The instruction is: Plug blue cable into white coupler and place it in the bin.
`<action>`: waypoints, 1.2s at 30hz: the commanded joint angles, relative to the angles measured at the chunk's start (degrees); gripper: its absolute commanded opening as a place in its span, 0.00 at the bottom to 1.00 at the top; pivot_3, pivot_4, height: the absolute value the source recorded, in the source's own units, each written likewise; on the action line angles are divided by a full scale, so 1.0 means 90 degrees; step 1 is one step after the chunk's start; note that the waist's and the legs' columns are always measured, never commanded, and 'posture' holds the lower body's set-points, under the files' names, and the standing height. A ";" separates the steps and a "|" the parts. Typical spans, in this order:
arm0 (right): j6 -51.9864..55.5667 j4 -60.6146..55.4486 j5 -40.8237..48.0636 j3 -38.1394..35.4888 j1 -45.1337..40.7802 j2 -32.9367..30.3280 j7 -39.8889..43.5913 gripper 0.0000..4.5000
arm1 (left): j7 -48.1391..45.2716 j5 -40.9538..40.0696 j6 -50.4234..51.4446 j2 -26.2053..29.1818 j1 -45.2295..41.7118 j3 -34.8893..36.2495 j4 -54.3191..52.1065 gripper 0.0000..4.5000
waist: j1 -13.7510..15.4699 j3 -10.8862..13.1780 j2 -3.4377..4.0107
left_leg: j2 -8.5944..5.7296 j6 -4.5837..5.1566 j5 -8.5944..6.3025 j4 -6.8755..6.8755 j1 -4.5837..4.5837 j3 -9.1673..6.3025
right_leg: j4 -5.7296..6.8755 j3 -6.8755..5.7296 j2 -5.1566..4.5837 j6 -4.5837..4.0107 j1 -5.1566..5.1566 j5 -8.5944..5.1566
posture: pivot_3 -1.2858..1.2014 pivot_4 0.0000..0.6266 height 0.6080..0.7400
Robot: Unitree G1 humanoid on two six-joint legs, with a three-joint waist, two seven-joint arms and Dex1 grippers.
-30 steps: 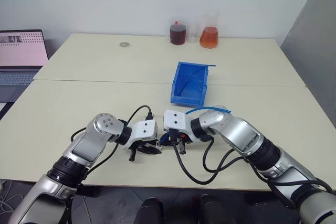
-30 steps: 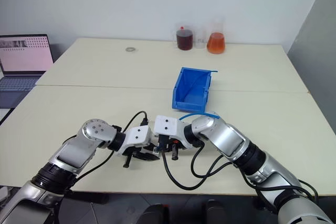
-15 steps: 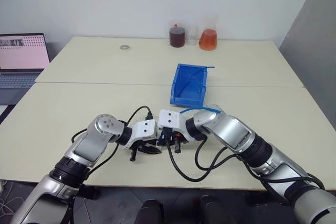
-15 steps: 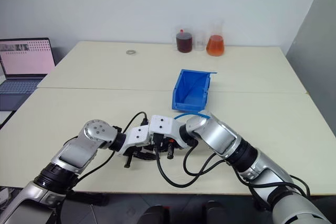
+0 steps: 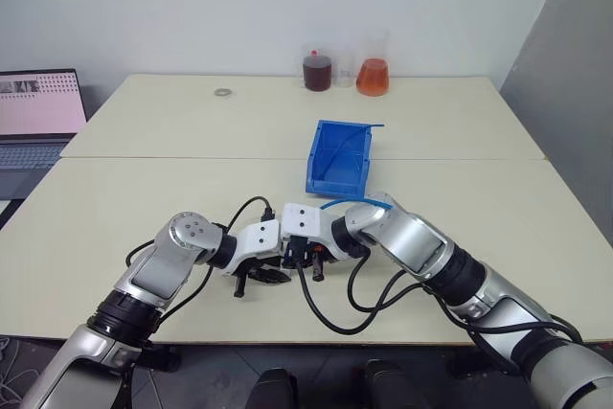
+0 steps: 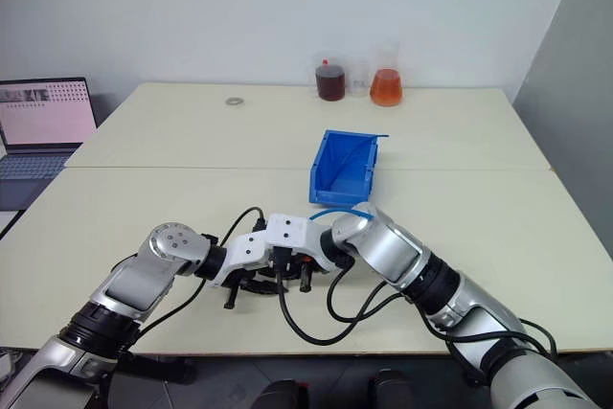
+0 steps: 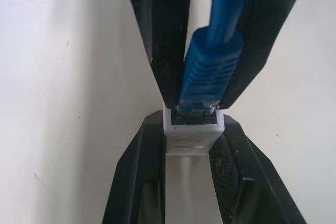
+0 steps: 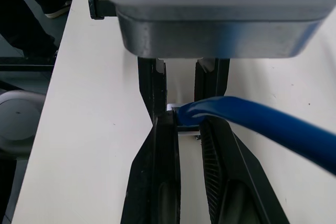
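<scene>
Near the table's front edge my two grippers meet tip to tip. My left gripper [image 5: 269, 273] is shut on the white coupler [image 7: 191, 132], a small white block held between its fingers. My right gripper [image 5: 308, 261] is shut on the blue cable [image 7: 210, 72] just behind its plug. The plug's tip sits in the coupler's socket opening. From there the cable [image 5: 359, 200] arcs back over my right wrist. The blue bin [image 5: 337, 155] stands beyond both grippers, with its cut-down front towards me, and a thin blue strand lies over its rim.
A laptop [image 5: 34, 107] stands open at the far left. Two flasks, one with dark red liquid [image 5: 317, 71] and one with orange [image 5: 373, 75], stand at the back edge. A small metal ring [image 5: 223, 92] lies at the back left. Black arm cables [image 5: 330, 311] loop over the front edge.
My right gripper has edged a little to the left with the cable, closing up to the left gripper. The left gripper has kept still. The whole view has shifted slightly.
</scene>
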 commanded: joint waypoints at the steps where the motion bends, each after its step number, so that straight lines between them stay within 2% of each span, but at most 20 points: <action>1: 0.0017 0.0148 -0.0019 0.0744 0.0298 0.0299 0.0133 0.06 | 0.0161 0.0164 0.0143 -0.0140 0.0097 -0.0255 0.0029 0.18 | -0.0001 -0.0011 0.0004 | 0.0000 0.0000 0.0000 -0.0003 0.0001 0.0000 | 0.0000 0.0000 0.0000 -0.0001 0.0000 0.0000 | 0.52 0.24 1.00; 21: 0.0163 0.0382 -0.0119 0.0756 0.0825 0.0756 0.0143 0.06 | 0.0206 0.0097 0.0290 -0.0156 0.0262 -0.0105 -0.0098 0.18 | -0.0057 -0.0132 0.0021 | 0.0008 -0.0001 -0.0001 -0.0083 0.0038 -0.0007 | -0.0007 -0.0002 -0.0005 -0.0049 -0.0002 -0.0035 | 0.52 0.24 1.00; 35: 0.0183 0.0210 -0.0016 0.0243 0.0699 0.0757 0.0155 0.06 | 0.0186 0.0156 0.0176 -0.0094 0.0195 0.0000 0.0115 0.18 | -0.0091 -0.0116 0.0030 | 0.0009 -0.0003 -0.0002 -0.0093 0.0036 -0.0012 | -0.0017 -0.0006 -0.0014 -0.0052 -0.0006 -0.0039 | 0.52 0.24 1.00; 36: 0.0183 0.0224 -0.0006 0.0163 0.0688 0.0764 0.0132 0.13 | 0.0190 0.0157 0.0166 -0.0091 0.0191 0.0010 0.0130 0.18 | -0.0095 -0.0111 0.0031 | 0.0009 -0.0003 -0.0002 -0.0093 0.0034 -0.0012 | -0.0018 -0.0006 -0.0016 -0.0052 -0.0006 -0.0039 | 0.52 0.24 1.00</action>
